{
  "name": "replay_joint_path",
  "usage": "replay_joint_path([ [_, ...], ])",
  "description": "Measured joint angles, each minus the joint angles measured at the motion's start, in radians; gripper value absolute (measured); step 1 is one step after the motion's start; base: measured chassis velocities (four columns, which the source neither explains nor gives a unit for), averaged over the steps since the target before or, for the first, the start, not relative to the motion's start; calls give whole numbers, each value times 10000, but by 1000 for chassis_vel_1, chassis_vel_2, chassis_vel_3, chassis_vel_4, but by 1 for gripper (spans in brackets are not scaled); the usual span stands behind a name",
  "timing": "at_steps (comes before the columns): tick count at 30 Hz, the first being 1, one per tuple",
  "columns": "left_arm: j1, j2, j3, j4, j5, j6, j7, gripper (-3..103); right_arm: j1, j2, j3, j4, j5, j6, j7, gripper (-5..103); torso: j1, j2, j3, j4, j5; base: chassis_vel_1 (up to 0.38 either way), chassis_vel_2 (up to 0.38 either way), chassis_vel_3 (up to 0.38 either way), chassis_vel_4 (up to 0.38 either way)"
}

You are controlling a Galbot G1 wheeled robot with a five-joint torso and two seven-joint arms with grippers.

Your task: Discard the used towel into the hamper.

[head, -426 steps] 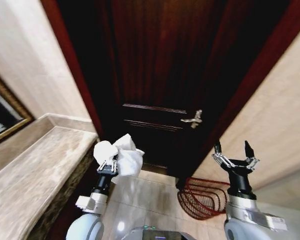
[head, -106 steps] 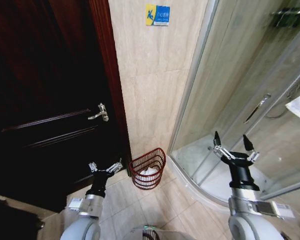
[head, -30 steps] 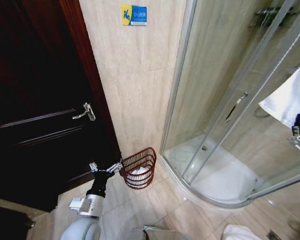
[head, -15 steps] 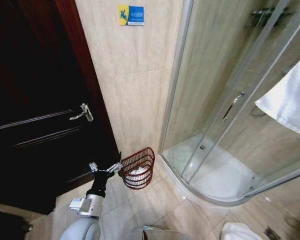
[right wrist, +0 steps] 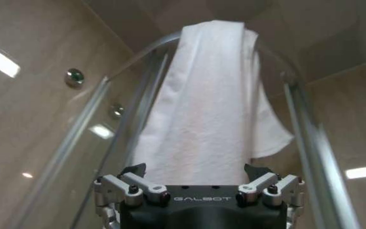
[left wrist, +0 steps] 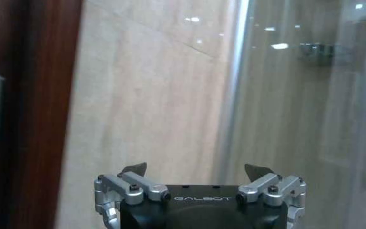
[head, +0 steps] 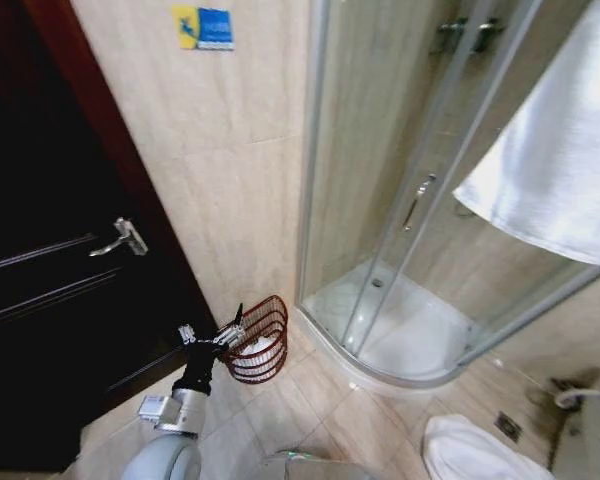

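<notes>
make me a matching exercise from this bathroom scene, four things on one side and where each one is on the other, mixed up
Things:
1. hamper
2. hanging white towel
3. blue sign
4. left gripper

Places:
A. high on the tiled wall
B. draped over the top of the glass shower enclosure
C. on the floor in the corner between the dark door and the shower
D. open, just beside the basket's rim on the door side

Pairs: 1-C, 2-B, 3-A, 4-D
</notes>
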Motion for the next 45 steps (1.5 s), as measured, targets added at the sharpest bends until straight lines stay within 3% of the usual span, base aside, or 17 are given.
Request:
replay_joint_path([
  [12, -1, 0, 1, 0, 0, 0, 0, 100, 11, 23, 202, 0, 501, -303, 42, 100, -1, 0, 0, -4, 3, -108, -117, -114, -116],
  [26, 0, -1, -1, 0, 0, 0, 0, 100, -44, 30, 227, 0, 566, -165, -30, 100, 0, 0, 0, 0, 4, -77, -77, 70, 81],
  [32, -1, -7, 5, 0, 0, 0, 2, 100, 0, -190, 307, -4, 548, 155, -46, 100, 3, -1, 2, -2, 12, -150, -168, 162, 145],
  [36, 0, -4, 3, 1, 0, 0, 1, 100, 32, -338, 393, -2, 611, 197, -52, 100, 1, 0, 0, 2, -6, 12, -19, 97, 6],
  [45, 0, 2, -1, 0, 0, 0, -1, 100, 410, -1099, 763, 2, 1059, -315, 182, 100, 0, 0, 0, -1, 0, 57, 33, -42, -9],
])
